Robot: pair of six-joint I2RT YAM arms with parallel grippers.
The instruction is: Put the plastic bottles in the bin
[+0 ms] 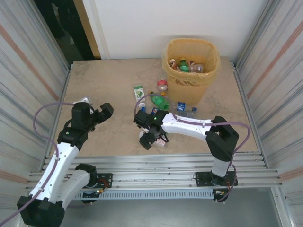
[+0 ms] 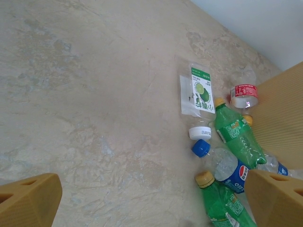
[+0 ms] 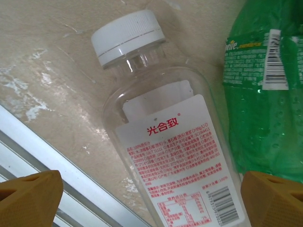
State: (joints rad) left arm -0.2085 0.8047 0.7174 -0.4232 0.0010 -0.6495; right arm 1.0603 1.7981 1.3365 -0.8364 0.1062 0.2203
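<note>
- While the right tool (image 3: 150, 203) gapes astride the clear white-capped plastic bottle (image 3: 163, 142), close on its label, avoiding the green plastic bottle (image 3: 265, 94) at 2 o'clock.
- Meanwhile the left tool (image 2: 151, 198) hangs open, empty.

I work on a table top (image 1: 109, 94) with a beige, marble-veined surface, matt and evenly lit, with only soft shadows. Behind it stands a plain white wall (image 1: 180, 23). At that wall's left end a tan door frame (image 1: 90, 28) borders a dark opening (image 1: 61, 23). A corrugated metal panel (image 1: 28, 71) closes my left side and a second corrugated panel (image 1: 279, 61) my right, each crossed by a reddish stripe. Silver aluminium rails (image 1: 156, 165) run along the near edge, with a slotted grey strip (image 1: 156, 194) just below them.
</note>
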